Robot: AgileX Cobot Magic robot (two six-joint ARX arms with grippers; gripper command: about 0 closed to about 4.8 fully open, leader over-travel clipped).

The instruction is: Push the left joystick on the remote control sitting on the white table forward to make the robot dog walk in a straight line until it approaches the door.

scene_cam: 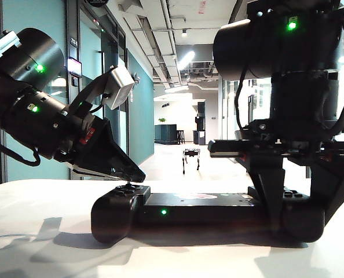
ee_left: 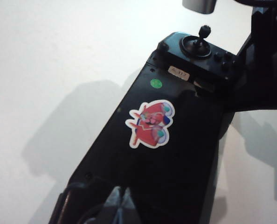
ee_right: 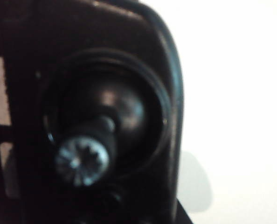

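Note:
The black remote control (scene_cam: 201, 208) lies on the white table (scene_cam: 33, 231). My left gripper (scene_cam: 138, 175) is shut, and its pointed tip rests on the left joystick (scene_cam: 127, 186) on the left lobe. In the left wrist view its pale fingertips (ee_left: 122, 203) are pressed together over the controller's near end (ee_left: 166, 177). My right gripper (scene_cam: 296, 223) straddles the right lobe with a finger on each side, clamping it. The right wrist view shows only the right-hand stick (ee_right: 82, 161) up close. The robot dog (scene_cam: 190, 157) stands far down the corridor. I can pick out the door.
A corridor with teal walls (scene_cam: 140, 110) and glass panels runs beyond the table's far edge. A red cartoon sticker (ee_left: 150, 123) and a green dot (ee_left: 155, 84) mark the controller's top. The right-hand stick (ee_left: 203, 33) stands free beside the right gripper's finger (ee_left: 264, 46).

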